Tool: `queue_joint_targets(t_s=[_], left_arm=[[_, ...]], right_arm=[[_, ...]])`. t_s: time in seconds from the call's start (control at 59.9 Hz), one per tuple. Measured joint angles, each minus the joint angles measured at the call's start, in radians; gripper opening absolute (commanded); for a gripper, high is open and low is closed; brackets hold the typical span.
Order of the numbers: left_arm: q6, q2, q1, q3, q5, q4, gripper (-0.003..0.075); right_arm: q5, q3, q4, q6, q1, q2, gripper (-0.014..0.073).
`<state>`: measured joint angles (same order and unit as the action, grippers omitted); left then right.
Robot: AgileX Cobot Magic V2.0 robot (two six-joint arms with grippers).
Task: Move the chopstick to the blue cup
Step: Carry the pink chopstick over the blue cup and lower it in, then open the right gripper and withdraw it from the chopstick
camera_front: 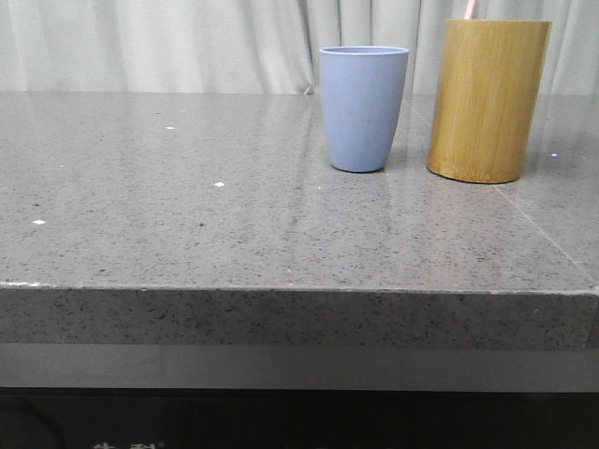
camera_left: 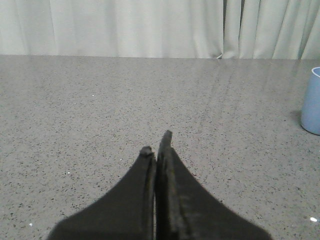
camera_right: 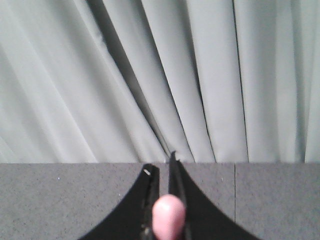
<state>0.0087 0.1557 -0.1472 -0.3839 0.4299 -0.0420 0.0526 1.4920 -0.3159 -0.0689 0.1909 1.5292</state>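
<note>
The blue cup (camera_front: pixel 363 108) stands upright on the grey table, left of a bamboo cylinder (camera_front: pixel 488 98). A thin pale pink chopstick (camera_front: pixel 469 8) rises above the cylinder's rim and runs out of the top of the front view. In the right wrist view my right gripper (camera_right: pixel 161 167) is shut on the rounded pink end of a chopstick (camera_right: pixel 168 215), held between the jaws well above the table. My left gripper (camera_left: pixel 156 142) is shut and empty, low over the table, with the blue cup (camera_left: pixel 312 102) far off to one side. Neither gripper shows in the front view.
The grey speckled table (camera_front: pixel 187 206) has a thick front edge (camera_front: pixel 281 313). A pale curtain (camera_front: pixel 187 42) hangs behind the table's far edge. A seam (camera_front: pixel 533 224) in the tabletop runs past the bamboo cylinder.
</note>
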Motion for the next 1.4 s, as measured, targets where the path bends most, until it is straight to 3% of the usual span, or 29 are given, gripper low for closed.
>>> queue_joint_targets(t_s=[0.434, 0.852, 0.935, 1.152, 1.403], left_arm=[[0.0, 0.0, 0.0, 0.0, 0.0, 0.0, -0.0019], [0.0, 0.0, 0.0, 0.0, 0.0, 0.0, -0.0019], [0.0, 0.0, 0.0, 0.0, 0.0, 0.0, -0.0019], [0.0, 0.0, 0.0, 0.0, 0.0, 0.0, -0.0019], [0.0, 0.0, 0.0, 0.0, 0.0, 0.0, -0.0019]], right_arm=[[0.031, 0.133, 0.064, 0.0, 0.148, 0.02, 0.0006], [0.043, 0.133, 0.067, 0.0, 0.152, 0.25, 0.0011], [0.057, 0.133, 0.067, 0.0, 0.152, 0.262, 0.0053], [0.064, 0.133, 0.067, 0.0, 0.152, 0.264, 0.0257], [0.138, 0.145, 0.067, 0.0, 0.152, 0.198, 0.0261]])
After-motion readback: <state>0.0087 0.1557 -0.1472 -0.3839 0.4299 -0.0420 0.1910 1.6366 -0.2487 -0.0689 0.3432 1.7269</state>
